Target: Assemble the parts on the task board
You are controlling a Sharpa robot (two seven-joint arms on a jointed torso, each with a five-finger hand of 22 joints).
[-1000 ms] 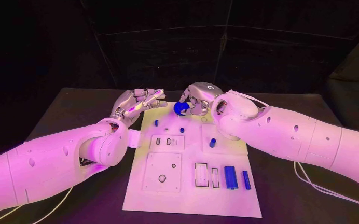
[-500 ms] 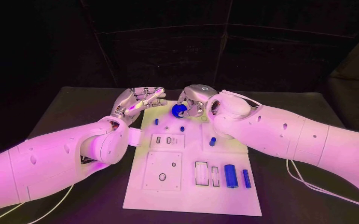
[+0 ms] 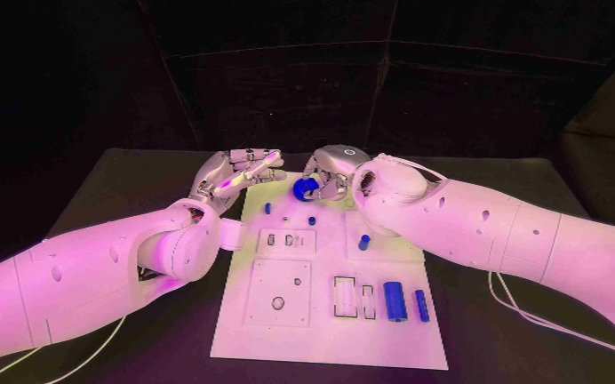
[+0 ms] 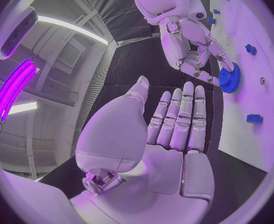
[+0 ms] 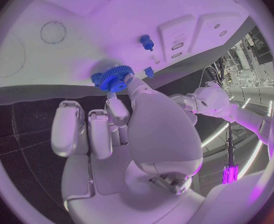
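We've got the right hand (image 3: 336, 171) pinching the blue gear (image 3: 307, 188) over the far end of the board (image 3: 321, 313), while the left hand (image 3: 235, 173) hangs just beside the board, fingers straight, holding nothing.

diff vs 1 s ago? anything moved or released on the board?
The right hand, still holding the blue gear, has shifted slightly toward the robot's left over the far end of the task board. Nothing was let go. The left hand stays open beside the board, holding nothing. The blue cylinders near the board's front and the small pegs have not moved.
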